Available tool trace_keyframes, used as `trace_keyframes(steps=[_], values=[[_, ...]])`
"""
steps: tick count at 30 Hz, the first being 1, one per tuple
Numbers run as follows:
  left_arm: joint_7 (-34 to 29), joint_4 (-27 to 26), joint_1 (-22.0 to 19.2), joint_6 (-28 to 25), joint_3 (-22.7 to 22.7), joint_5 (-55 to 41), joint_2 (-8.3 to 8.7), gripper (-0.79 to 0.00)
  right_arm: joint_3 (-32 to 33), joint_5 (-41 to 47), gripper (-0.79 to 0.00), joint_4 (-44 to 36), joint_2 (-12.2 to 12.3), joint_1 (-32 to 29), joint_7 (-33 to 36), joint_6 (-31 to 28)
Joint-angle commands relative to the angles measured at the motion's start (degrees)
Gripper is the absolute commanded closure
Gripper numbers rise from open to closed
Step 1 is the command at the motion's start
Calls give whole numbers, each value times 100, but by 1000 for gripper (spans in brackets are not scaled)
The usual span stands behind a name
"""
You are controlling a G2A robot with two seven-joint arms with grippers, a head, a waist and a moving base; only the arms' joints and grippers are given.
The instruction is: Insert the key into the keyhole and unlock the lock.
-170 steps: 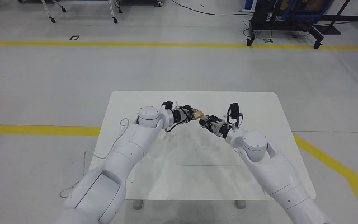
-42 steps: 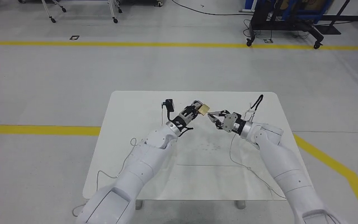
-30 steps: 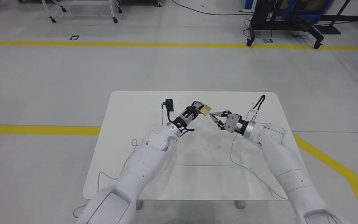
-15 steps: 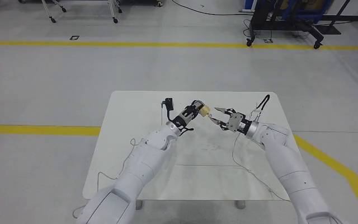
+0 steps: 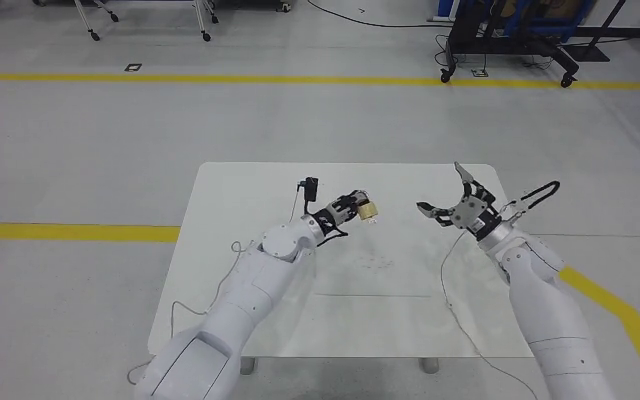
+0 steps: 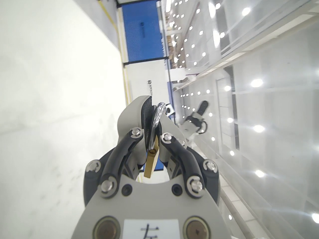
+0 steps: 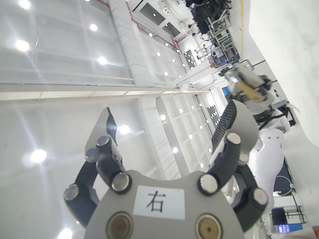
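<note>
Top view: left claw (image 5: 357, 206) is clamped on the lock (image 5: 369, 210), whose brass end seems to point at the right claw (image 5: 441, 189), wide open, empty, well apart.

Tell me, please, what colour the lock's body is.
Brass yellow; the lock shows best in the left wrist view.

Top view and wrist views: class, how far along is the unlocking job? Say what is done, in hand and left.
Done: the padlock is off the table, clamped in the left gripper. In hand: only that lock; the right gripper is open, empty, apart from it. Left: a grey blur at the lock's end may be the key; insertion and a freed shackle cannot be confirmed.
</note>
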Motion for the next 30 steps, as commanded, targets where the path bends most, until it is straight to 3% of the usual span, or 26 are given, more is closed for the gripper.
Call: trace_keyframes(steps=[1, 8, 17, 22, 23, 24, 30], values=[[-56, 25, -131, 533, 148, 321, -20, 0, 140, 1, -785, -179, 13, -186, 20, -90], [-410, 172, -327, 1594, 706, 1191, -152, 0, 140, 1, -785, -179, 13, -186, 20, -90], [-645, 426, -365, 1808, 937, 1284, -324, 0, 140, 1, -785, -179, 13, -186, 20, -90], [-647, 516, -381, 1768, 1047, 1412, -398, -385, 140, 1, -785, -179, 13, -186, 20, -90], [-648, 529, -384, 1749, 1051, 1411, -409, -690, 140, 1, -785, -179, 13, -186, 20, -90], [-638, 537, -385, 1711, 1052, 1407, -418, -785, 140, 1, -785, -179, 13, -186, 20, -90], [-585, 552, -415, 1261, 847, 1129, -399, -785, 140, 1, -785, -179, 13, -186, 20, -90]])
